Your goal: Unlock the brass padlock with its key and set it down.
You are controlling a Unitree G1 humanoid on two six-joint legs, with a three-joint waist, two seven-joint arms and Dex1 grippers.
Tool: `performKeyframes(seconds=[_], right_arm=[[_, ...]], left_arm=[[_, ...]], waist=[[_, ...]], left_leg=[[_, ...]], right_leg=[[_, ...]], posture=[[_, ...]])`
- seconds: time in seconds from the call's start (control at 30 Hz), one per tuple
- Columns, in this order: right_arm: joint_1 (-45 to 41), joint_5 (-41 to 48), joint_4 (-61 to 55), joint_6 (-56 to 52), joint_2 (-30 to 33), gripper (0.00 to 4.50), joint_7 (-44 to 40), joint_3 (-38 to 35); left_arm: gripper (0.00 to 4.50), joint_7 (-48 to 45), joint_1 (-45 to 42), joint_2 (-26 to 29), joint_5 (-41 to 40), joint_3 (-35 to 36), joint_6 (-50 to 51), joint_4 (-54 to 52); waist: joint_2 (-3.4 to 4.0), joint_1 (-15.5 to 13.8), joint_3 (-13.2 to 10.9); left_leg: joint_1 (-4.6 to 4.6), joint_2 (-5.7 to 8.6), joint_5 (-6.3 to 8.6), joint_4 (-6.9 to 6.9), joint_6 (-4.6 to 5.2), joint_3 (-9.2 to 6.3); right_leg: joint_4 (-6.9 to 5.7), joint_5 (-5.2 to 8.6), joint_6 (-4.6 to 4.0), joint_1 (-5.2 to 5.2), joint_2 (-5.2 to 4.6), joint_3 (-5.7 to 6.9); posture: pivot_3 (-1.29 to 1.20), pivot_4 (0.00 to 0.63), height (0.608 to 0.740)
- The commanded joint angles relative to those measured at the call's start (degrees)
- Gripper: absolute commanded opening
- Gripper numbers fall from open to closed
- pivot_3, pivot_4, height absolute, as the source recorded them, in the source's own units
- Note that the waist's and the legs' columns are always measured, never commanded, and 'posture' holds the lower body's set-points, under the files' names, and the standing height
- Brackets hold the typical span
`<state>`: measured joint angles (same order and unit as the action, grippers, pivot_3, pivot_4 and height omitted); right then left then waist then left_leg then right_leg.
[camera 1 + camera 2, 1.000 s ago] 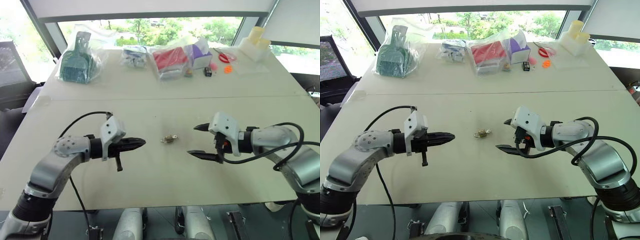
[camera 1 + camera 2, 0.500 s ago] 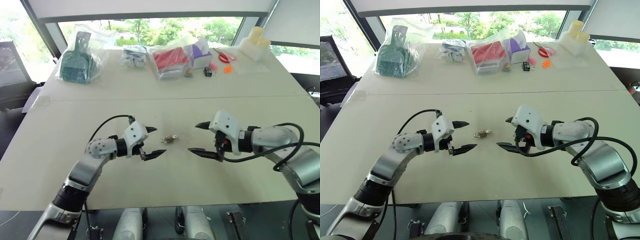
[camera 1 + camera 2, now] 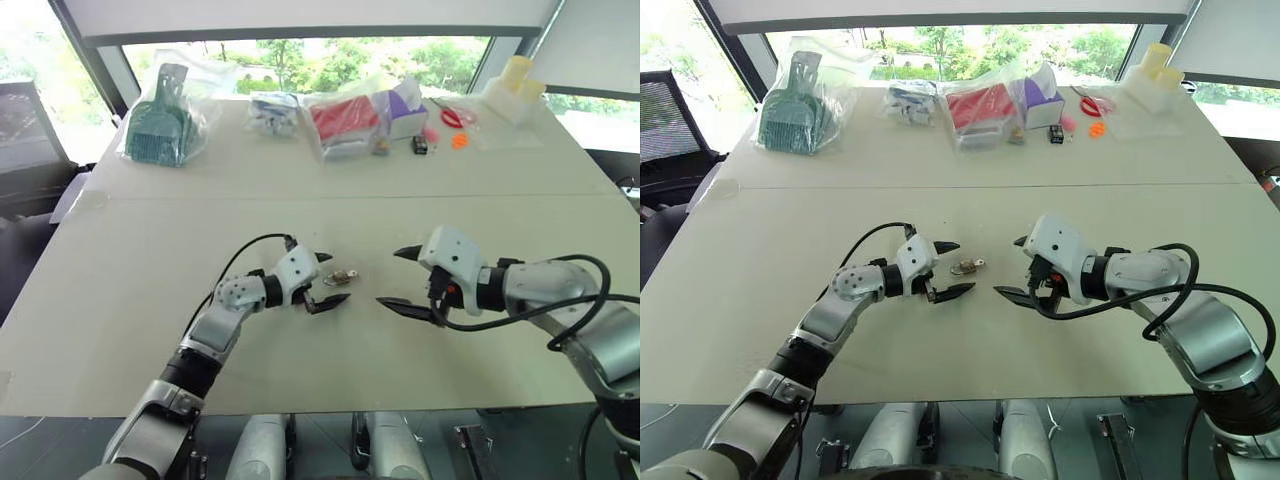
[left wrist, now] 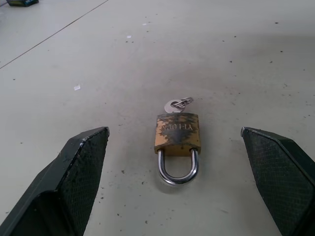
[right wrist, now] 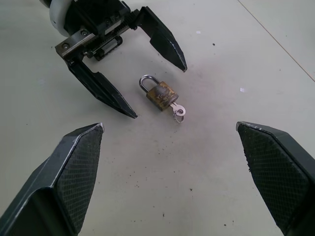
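Padlock lies flat on the table betw. both grippers, key in its base, shackle twd the left gripper. Left gripper wide open, empty, fingertips either side of the lock, not touching. Right gripper also wide open, empty, near, facing it from the other side

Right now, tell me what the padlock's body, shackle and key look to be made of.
brass padlock body: looks like brass, dull yellow with dark tarnish blotches. Shackle: bright, polished silvery metal, probably steel. Key: pale silvery metal, alloy unclear.
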<state>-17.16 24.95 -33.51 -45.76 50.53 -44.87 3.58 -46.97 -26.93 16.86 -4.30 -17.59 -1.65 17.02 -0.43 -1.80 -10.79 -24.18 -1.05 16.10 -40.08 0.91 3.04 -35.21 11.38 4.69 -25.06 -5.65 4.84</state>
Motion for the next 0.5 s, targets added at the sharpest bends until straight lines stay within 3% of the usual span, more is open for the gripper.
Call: performKeyframes(seconds=[0.03,0.13,0.4,0.47,0.5], right_arm=[[0.0,0.3,-2.2,0.1,0.0,4.50,0.7,-2.0],[0.1,0.4,-2.3,0.0,0.0,4.50,1.0,-2.1],[-0.8,0.1,-1.7,0.3,-0.3,4.50,1.4,-1.3],[-1.1,0.0,-1.5,0.4,-0.4,4.50,1.5,-1.0],[-1.2,0.0,-1.6,0.4,-0.5,4.50,1.5,-0.9]], left_arm=[[4.46,0.9,-0.8,0.1,2.6,-0.2,-1.6,3.9],[4.46,1.0,-1.4,0.1,3.3,-0.2,-2.1,5.2],[0.96,-0.1,-2.3,0.2,4.4,-0.4,-2.7,7.1],[0.17,-0.4,-2.3,0.7,4.6,-0.3,-2.7,6.7],[0.05,-0.6,-2.1,1.1,4.3,0.1,-2.1,5.9]], waist=[[0.00,-0.4,0.0],[0.00,-0.5,0.0],[0.01,-0.4,0.0],[0.01,-0.6,0.0],[0.01,-0.5,0.1]], left_leg=[[0.02,0.00,0.00,0.00,0.00,0.01],[0.10,-0.01,0.00,0.00,0.00,0.00],[0.25,-0.06,0.00,0.01,0.00,0.01],[0.26,-0.07,0.00,0.00,0.00,0.00],[0.34,-0.08,0.00,0.00,0.00,0.00]], right_leg=[[0.00,0.02,-0.06,0.01,0.00,0.00],[0.01,0.06,-0.13,0.08,0.00,0.00],[0.02,0.07,-0.15,0.22,0.00,0.00],[0.02,0.07,-0.15,0.25,0.00,0.00],[0.03,0.07,-0.16,0.33,0.00,0.01]], posture=[[0.00,0.150,0.740],[0.00,0.150,0.740],[0.00,0.150,0.740],[0.00,0.150,0.740],[0.00,0.150,0.740]])
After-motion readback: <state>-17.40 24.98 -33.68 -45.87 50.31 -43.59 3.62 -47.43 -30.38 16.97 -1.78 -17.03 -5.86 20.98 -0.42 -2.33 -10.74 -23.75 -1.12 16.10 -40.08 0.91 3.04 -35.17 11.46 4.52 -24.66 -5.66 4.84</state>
